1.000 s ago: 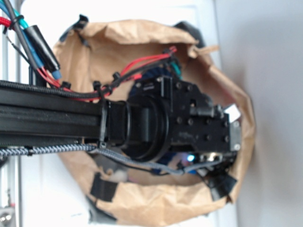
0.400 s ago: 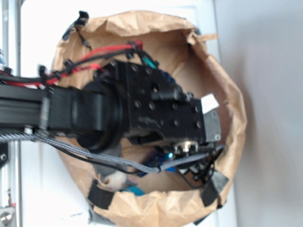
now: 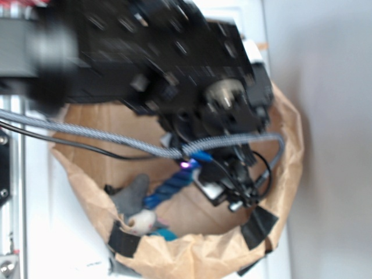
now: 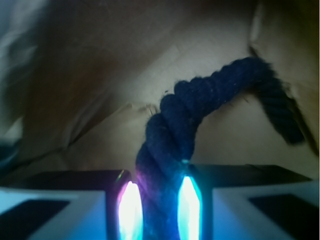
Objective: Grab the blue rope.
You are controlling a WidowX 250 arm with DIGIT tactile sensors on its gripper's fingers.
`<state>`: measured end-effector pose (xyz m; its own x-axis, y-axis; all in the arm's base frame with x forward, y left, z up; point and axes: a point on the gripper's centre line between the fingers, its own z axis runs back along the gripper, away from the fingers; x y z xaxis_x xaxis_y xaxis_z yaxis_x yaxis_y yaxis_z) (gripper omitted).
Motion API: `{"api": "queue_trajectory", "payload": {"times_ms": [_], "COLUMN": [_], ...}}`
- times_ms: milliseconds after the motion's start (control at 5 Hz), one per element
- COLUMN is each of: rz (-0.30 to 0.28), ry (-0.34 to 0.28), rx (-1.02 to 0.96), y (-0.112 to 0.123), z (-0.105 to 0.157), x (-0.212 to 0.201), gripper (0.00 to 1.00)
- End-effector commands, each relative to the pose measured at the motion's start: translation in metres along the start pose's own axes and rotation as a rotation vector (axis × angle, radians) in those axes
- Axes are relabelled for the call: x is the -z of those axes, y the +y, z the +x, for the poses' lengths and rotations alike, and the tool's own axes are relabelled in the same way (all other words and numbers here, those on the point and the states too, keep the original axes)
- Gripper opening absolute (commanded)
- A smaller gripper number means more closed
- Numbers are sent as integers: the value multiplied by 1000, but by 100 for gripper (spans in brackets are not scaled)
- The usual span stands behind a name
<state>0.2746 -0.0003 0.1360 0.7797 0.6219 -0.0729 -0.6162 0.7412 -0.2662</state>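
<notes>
Inside the brown paper bag (image 3: 192, 258), beside a grey plush toy (image 3: 135, 206), the blue rope (image 4: 185, 130) is pinched between the glowing pads of the tool (image 4: 157, 205), its length rising from them and hooking over to the right.

The arm (image 3: 145, 52) is black and boxy, dotted with small round screw heads, though blur softens most detail. A grey-and-white braided cable (image 3: 116, 139) crosses beneath it beside thin black wires (image 3: 263, 168). The gripper (image 4: 155, 210) shows pale fingers (image 4: 55, 215) edged with glowing cyan-violet light.
</notes>
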Motion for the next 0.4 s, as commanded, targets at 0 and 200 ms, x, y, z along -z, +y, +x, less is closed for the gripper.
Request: {"api": "queue_trajectory", "payload": {"times_ms": [0,200], "rz": [-31,50], "ry": [-127,-228], "rx": [24,130], "y": [13,10], "z": [-11,-19], "x": [-57,-49], "gripper": [0,100]}}
